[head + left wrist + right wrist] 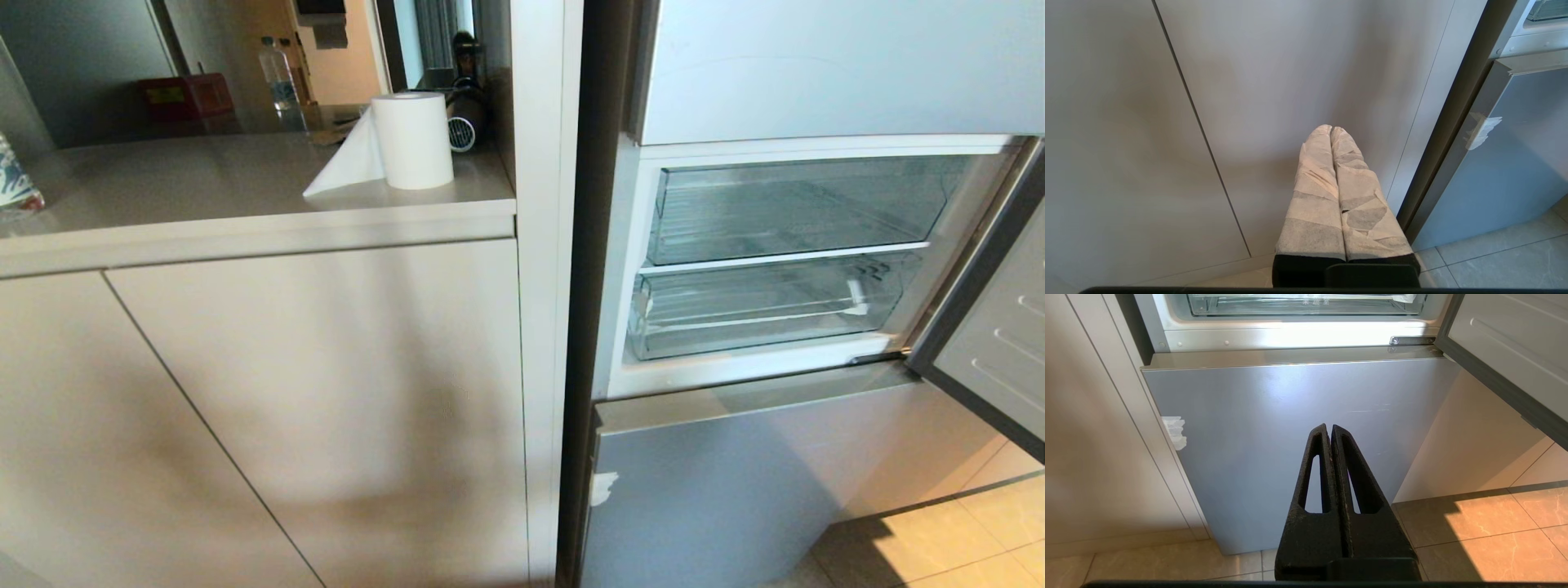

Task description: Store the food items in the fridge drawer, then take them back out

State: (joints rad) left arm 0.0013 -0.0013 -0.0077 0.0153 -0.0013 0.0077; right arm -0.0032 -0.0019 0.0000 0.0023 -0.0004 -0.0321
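Right wrist view: right gripper (1330, 430) low before the pale blue lower panel (1290, 437), jaws pressed together, holding nothing. Left gripper (1330, 130), taped fingers also together, faces the cabinet door (1290, 61). Farther up, fridge door (1000, 327) open; clear fridge drawer (759, 306) pushed in, looks bare, though glare hinders. Paper roll (412, 139) on counter (204, 184).

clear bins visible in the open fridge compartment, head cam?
2. The upper clear bin sits under the closed top panel; the fridge drawer sits directly below it, above the closed blue lower panel. Both look empty; no food visible.
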